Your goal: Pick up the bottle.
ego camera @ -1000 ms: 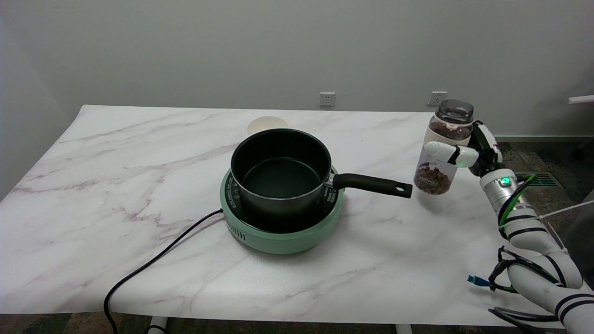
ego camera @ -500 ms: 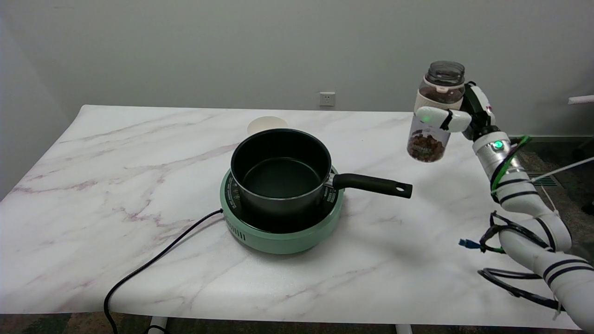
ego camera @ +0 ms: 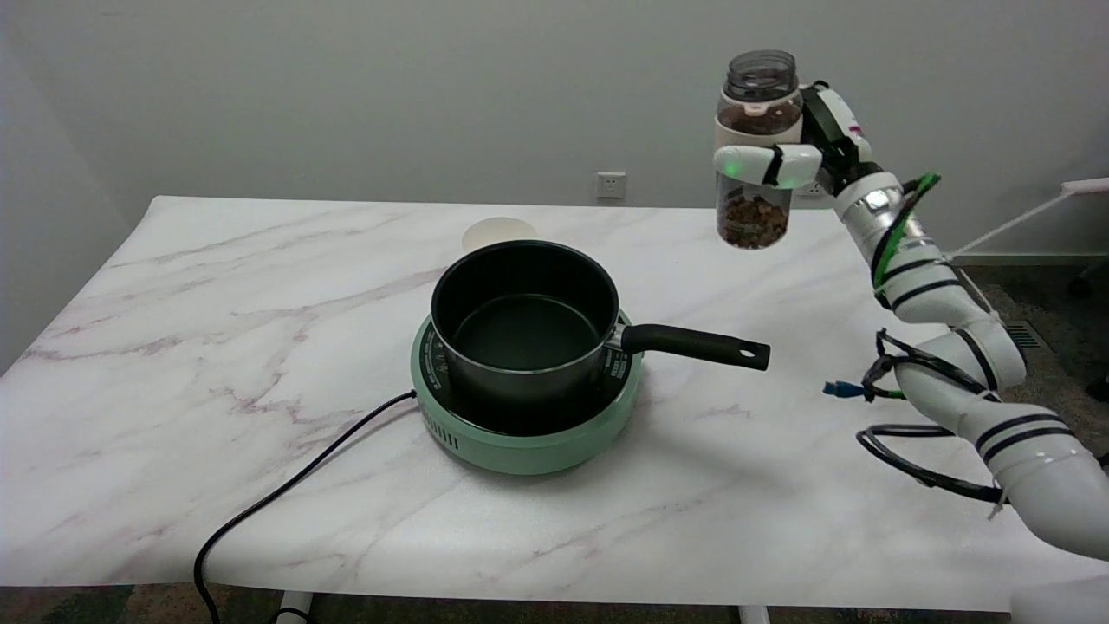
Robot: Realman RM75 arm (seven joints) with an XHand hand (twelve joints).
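A black cable (ego camera: 286, 490) runs from the front left edge of the marble bench (ego camera: 173, 347) to a green hotplate (ego camera: 520, 433) near the middle. On the hotplate stands a black pot (ego camera: 520, 321), empty inside, its handle (ego camera: 693, 345) pointing right. Just behind the pot lies a pale round lid (ego camera: 498, 232) flat on the bench. Up and to the right, well above the bench, the bottle (ego camera: 754, 147) hangs upright in the air, clear, with brown pieces in its lower part and a dark cap on top. The right hand (ego camera: 801, 147) grasps it from the right side, with white fingers (ego camera: 767, 165) wrapped across the front of its middle. The white arm (ego camera: 944, 329) slopes down to the lower right.
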